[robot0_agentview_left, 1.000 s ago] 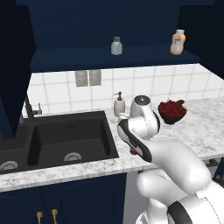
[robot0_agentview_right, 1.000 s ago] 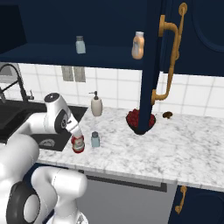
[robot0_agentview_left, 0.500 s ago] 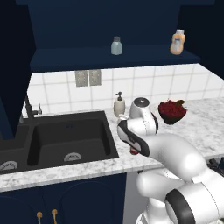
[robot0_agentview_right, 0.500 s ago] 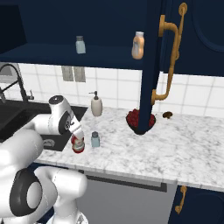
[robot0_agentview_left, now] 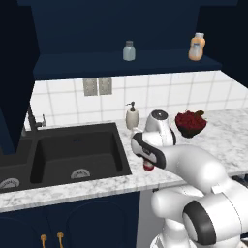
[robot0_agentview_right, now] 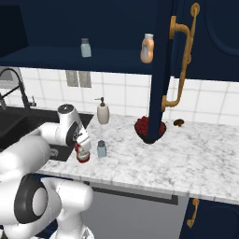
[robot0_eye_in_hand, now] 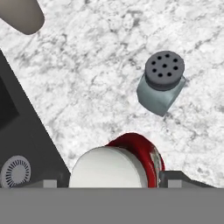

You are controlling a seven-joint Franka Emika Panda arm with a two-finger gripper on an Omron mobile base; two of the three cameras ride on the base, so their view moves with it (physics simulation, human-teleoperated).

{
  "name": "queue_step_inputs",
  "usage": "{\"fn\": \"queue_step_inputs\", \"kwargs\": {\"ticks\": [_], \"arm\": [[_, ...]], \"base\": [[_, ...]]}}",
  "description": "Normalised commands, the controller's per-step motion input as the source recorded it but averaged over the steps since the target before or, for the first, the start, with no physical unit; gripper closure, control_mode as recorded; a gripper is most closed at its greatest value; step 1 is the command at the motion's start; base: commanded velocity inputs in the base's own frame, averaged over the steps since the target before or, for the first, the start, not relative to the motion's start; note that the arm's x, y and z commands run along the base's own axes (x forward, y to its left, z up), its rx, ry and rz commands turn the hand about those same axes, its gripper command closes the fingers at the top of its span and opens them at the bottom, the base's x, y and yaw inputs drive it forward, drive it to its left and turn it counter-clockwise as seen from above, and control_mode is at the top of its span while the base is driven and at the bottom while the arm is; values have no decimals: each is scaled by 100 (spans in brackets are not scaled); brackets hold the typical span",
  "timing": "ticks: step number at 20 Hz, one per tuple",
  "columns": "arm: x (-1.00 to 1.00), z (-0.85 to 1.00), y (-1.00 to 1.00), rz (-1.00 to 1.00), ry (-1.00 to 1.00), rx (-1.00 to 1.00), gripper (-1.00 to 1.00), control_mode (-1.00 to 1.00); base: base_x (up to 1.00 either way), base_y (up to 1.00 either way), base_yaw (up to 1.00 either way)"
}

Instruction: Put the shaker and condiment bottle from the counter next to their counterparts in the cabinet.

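1. While the cabinet (robot0_agentview_right: 116, 28) stands open above, its shelf carries a matching shaker (robot0_agentview_right: 86, 48) and an orange bottle (robot0_agentview_right: 147, 48), well apart.
2. Below it, the counter (robot0_agentview_right: 186, 158) bears a black sink (robot0_agentview_left: 72, 155) and a soap dispenser (robot0_agentview_right: 102, 112) by the wall.
3. Near the counter's front edge, the gripper (robot0_agentview_right: 83, 150) is lowered over the condiment bottle (robot0_eye_in_hand: 131, 159); whether its jaws are pinching the bottle cannot be told.
4. Just beside the bottle stands the shaker (robot0_eye_in_hand: 161, 82), upright and untouched.
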Motion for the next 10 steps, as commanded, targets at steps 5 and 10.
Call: {"fn": "queue_step_inputs", "kwargs": {"ticks": [5,10], "arm": [[1,-14,0,0,5,2,100,-100],[6,-6,0,0,8,3,100,-100]], "base": [[0,0,0],[0,0,0]]}}
